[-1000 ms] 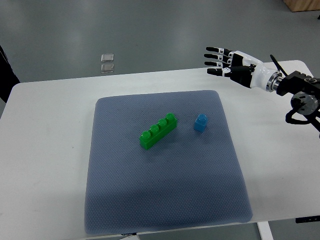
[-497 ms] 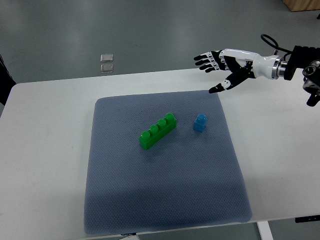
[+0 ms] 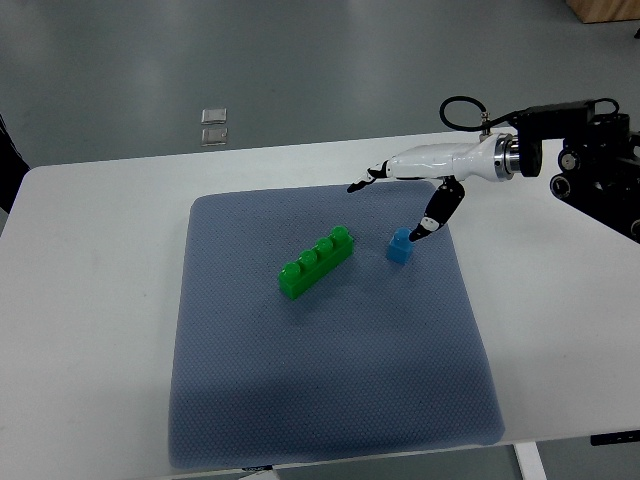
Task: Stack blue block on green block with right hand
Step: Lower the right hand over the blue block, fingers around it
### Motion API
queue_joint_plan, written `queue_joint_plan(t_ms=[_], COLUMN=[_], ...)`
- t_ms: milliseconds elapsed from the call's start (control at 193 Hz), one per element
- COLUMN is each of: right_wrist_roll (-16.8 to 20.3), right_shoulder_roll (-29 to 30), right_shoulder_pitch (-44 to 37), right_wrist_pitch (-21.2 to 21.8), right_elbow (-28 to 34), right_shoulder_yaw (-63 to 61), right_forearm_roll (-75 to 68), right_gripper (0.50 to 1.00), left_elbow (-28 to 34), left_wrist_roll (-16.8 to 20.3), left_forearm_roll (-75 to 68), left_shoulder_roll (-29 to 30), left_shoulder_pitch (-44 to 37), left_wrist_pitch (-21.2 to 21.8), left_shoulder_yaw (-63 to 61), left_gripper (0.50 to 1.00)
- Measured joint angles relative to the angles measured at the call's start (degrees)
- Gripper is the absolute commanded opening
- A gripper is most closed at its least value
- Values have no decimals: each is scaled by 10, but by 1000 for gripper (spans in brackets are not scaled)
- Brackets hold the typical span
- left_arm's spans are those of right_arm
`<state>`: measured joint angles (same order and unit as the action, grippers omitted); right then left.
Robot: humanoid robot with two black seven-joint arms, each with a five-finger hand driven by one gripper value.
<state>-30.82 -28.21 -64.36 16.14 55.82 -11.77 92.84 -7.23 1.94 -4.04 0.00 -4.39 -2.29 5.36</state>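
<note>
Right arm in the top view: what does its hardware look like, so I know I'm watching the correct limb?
The right hand has a glossy white shell with slim fingers ending in black tips. Behind it sits a silver metal wrist ring, then a bulky black forearm housing. A black cable loops above the wrist. No left arm shows.

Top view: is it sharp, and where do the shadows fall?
Top view: sharp throughout, no motion blur on the right hand; soft, even light; faint shadows just under the green block and blue block; the mat looks darker toward its near edge; pale glare patches on the floor.
</note>
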Motion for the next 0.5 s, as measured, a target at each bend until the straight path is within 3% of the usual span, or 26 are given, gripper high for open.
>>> queue_joint_plan(t_ms=[166, 238, 368, 497], right_wrist_roll=[-21, -23, -21, -11], right_shoulder_roll=[-6, -4, 1, 15], right_shoulder_pitch=[-36, -48, -61, -68], right_wrist_pitch=[-88, -106, -108, -72], right_elbow=[-1, -4, -11, -31], right_shoulder_yaw=[116, 150, 186, 188], right_forearm_roll=[31, 36, 36, 31], right_gripper=[915, 915, 915, 913], left_elbow=[0, 0, 0, 0], left_wrist_roll=[0, 0, 0, 0], left_forearm_roll=[0, 0, 0, 0], left_shoulder_roll=[0, 0, 0, 0], left_shoulder_pitch=[0, 0, 0, 0], left_wrist_pitch=[0, 0, 0, 0], left_shoulder_yaw=[0, 0, 0, 0], left_gripper=[1000, 1000, 1000, 1000])
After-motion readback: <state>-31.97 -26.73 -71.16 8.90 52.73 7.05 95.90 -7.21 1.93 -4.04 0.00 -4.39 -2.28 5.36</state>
